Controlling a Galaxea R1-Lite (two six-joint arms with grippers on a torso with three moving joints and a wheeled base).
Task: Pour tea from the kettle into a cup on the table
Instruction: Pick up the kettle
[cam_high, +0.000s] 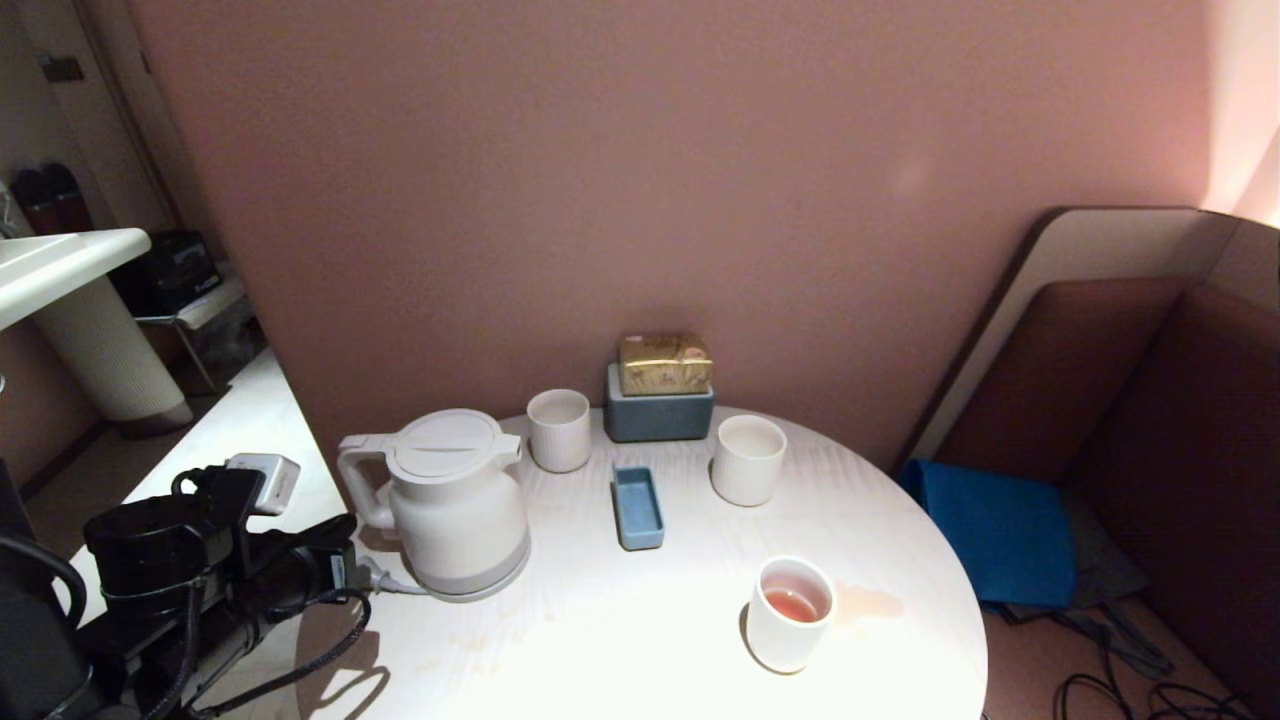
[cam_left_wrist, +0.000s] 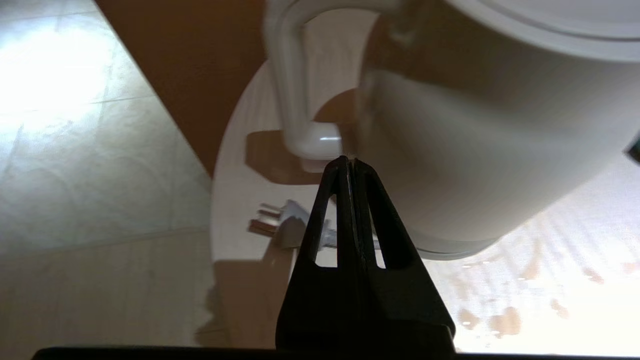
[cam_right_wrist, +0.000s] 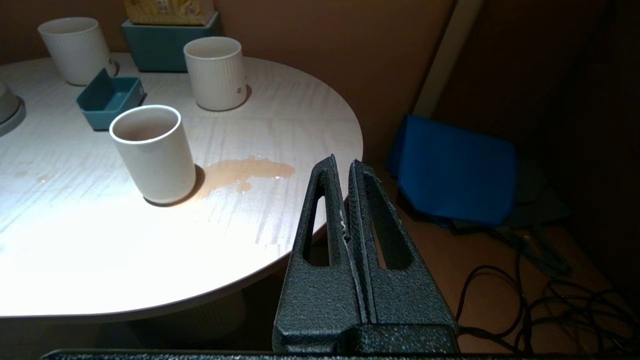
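The kettle (cam_high: 455, 505) looks like smooth, matt cream plastic with a grey base band. The table (cam_high: 650, 640) has a smooth white top with faint wood grain. The right gripper (cam_right_wrist: 345, 167) is rough, pebbled black. Two cups (cam_right_wrist: 216, 72) show fine vertical ribs.

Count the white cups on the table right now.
3: ribbed tumbler beside the kettle's lid, ribbed mug right of the blue tray, smooth cup holding tea nearest front.

I see a small blue tray (cam_high: 638, 508) near a gold packet (cam_high: 665, 363) atop a grey-blue box (cam_high: 659, 415), beside two white cups (cam_high: 559, 429), with a blue cushion (cam_high: 1003, 529) on the seat.
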